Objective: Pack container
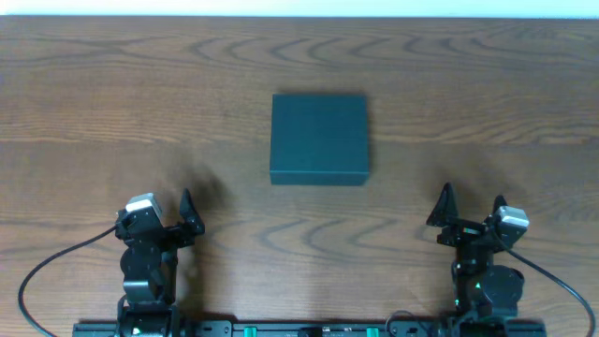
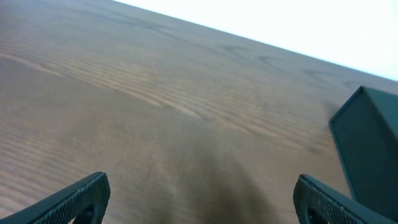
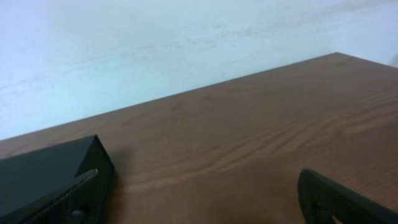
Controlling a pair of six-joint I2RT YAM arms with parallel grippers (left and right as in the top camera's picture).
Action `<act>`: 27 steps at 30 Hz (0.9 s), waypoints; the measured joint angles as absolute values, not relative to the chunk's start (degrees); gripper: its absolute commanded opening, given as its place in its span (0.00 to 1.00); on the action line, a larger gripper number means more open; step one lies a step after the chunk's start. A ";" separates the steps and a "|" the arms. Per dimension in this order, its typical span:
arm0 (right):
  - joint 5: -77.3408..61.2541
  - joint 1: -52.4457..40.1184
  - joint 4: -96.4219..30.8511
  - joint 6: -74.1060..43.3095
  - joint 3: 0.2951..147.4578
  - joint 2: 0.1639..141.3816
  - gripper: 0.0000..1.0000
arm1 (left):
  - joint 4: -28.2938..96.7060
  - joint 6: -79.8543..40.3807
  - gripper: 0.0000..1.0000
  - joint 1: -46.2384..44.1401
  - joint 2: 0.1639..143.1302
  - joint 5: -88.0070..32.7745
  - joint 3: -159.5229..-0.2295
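The container point(image 1: 319, 138) is a dark teal-black square box lying in the middle of the wooden table with its lid shut. It also shows at the right edge of the left wrist view point(image 2: 370, 146) and at the lower left of the right wrist view point(image 3: 43, 169). My left gripper point(image 1: 165, 217) is open and empty at the front left, well short of the box point(image 2: 202, 205). My right gripper point(image 1: 471, 208) is open and empty at the front right, also apart from the box point(image 3: 199, 202). No cans or packets are in view.
The wooden table point(image 1: 487, 84) ends at a white wall along its far edge point(image 3: 186, 37). Black cables point(image 1: 42, 271) loop out from the arm bases at the front edge.
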State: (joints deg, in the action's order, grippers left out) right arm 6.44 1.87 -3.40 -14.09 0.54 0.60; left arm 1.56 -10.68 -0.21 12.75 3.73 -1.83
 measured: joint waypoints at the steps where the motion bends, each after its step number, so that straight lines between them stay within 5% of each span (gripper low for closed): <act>1: 6.48 1.85 -3.36 -14.09 0.54 0.58 0.99 | 1.69 -10.68 0.95 -0.21 12.45 3.62 -1.83; 27: 6.48 1.63 -3.38 -14.09 0.54 0.62 0.99 | 2.17 -10.68 0.95 -0.21 0.69 3.18 -1.85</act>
